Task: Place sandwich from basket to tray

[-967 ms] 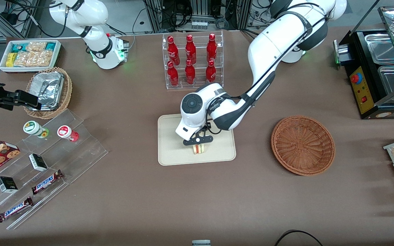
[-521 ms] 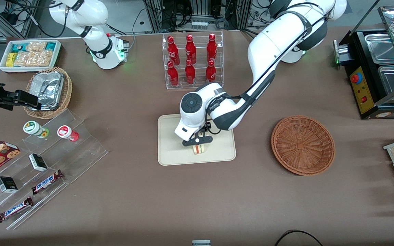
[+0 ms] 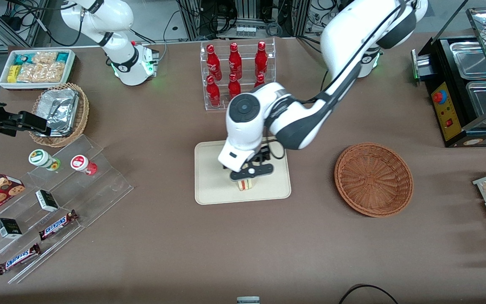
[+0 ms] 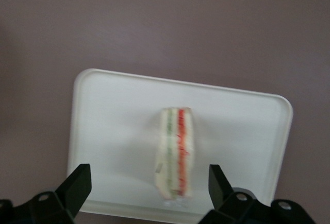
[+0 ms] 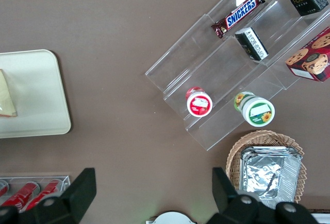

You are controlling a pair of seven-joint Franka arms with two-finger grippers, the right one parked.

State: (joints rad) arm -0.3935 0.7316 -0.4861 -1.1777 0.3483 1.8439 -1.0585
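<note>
sandwich (image 4: 175, 152) on tray (image 4: 113, 110), gripper (image 4: 149, 190) spread above; basket (image 3: 373, 179) front-view only

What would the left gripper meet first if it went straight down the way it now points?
Most likely the sandwich, standing on its edge on the tray directly below the left gripper. Its open jaws straddle the sandwich without touching, so the palm would probably reach it first; depth is unclear.

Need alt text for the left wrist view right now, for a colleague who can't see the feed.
The sandwich stands on its edge on the cream tray, striped filling showing, free of any grip. The gripper hangs open above it, one finger on each side, touching nothing; brown table surrounds the tray.
</note>
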